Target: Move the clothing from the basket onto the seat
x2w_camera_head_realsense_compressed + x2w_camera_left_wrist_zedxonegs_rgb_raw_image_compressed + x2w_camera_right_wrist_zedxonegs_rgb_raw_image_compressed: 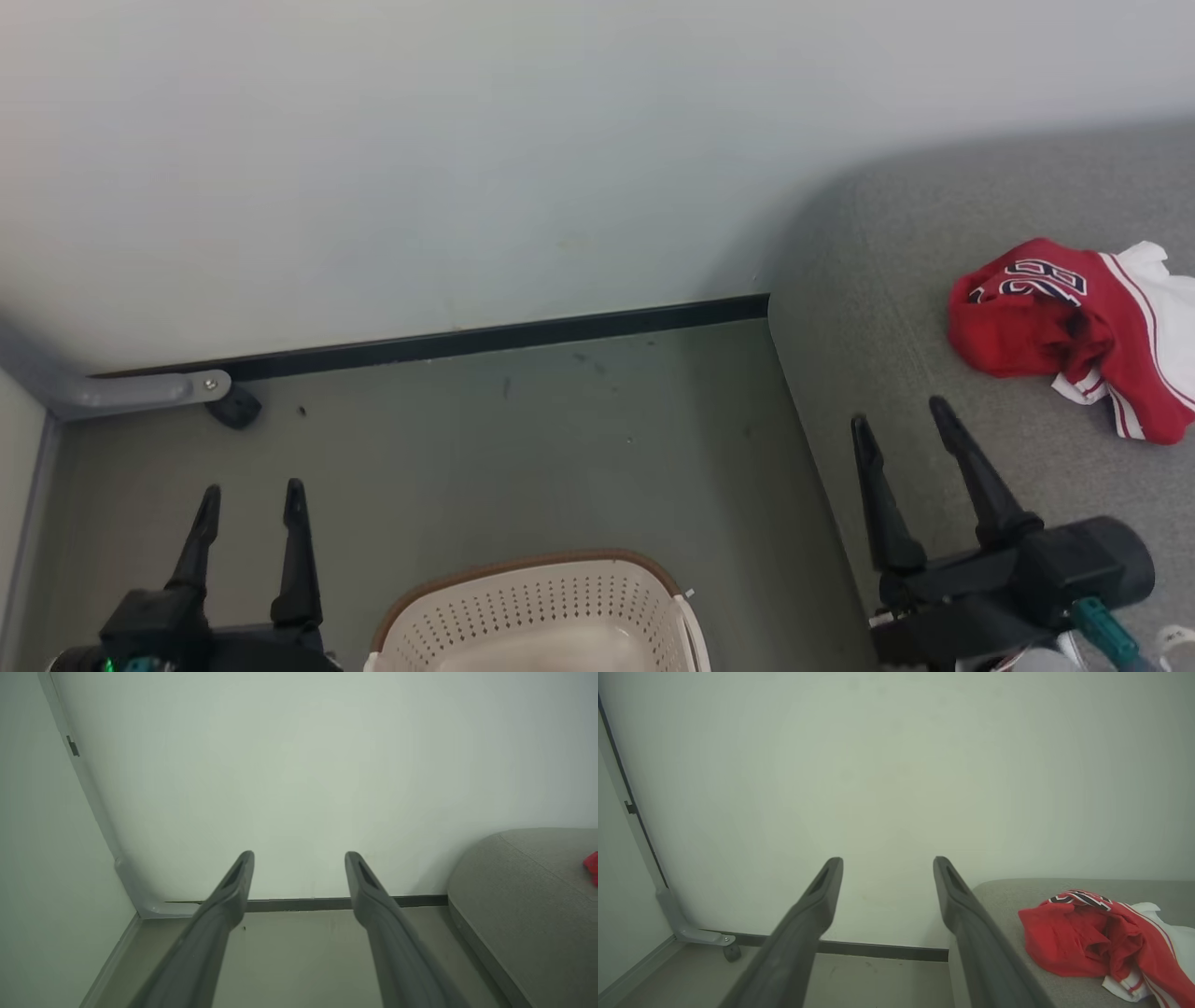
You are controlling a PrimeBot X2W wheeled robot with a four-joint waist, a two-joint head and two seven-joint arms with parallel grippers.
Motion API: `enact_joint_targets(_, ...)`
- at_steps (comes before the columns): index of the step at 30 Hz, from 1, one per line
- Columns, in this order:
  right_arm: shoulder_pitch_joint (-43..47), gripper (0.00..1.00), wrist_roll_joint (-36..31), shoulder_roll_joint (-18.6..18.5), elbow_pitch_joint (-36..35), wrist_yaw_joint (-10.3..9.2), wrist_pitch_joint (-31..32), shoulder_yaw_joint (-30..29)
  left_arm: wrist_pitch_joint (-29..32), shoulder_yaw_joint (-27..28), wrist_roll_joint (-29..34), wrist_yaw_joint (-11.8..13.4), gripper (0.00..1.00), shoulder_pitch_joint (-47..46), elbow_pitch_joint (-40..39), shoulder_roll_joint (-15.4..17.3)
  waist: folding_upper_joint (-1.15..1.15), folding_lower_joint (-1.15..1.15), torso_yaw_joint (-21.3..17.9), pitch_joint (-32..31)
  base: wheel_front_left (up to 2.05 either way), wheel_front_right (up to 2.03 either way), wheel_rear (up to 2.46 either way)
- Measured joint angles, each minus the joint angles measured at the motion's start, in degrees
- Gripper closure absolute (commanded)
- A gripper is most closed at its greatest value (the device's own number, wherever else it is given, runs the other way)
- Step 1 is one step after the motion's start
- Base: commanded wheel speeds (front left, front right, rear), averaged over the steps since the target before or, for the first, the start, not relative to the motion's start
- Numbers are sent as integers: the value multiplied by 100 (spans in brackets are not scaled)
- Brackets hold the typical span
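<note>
While the head view looks down on the whole corner, each wrist view looks along its own fingers at the pale wall. At the far left of the head view a grey bracket [140,390] with a small black caster [235,408] sits by the dark skirting [513,334], and the right wrist view catches both as well. The left gripper [254,487] hovers over the grey-green floor, its jaws spread wide with nothing between them. Just to its right the head view takes in the basket [523,607], standing on the floor at the bottom edge, cream with small round holes and a brown rim. Further right, the right gripper [898,413] hangs over the rounded left edge of the seat [887,308], jaws likewise wide apart and touching nothing. The clothing [1055,317] lies on the grey woven seat, apart from that gripper: a crumpled red heap with dark numerals outlined in white, a white panel and striped trim. The left wrist view gives only a red sliver of it, while the right wrist view shows its folds
</note>
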Motion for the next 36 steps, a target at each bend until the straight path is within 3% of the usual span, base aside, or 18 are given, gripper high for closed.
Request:
enact_joint_targets(19,-1733,0,-124,-146,-479,0,-2,-469,998,-1335,754,-907,0,-1255,1149,318,0,1,-208,1518,0,0,0)
enact_joint_targets(36,-3201,0,-152,-123,-795,10,-7,-631,1438,-1852,1068,-1160,0,-2129,2236,176,1,1,-518,2959,0,0,0)
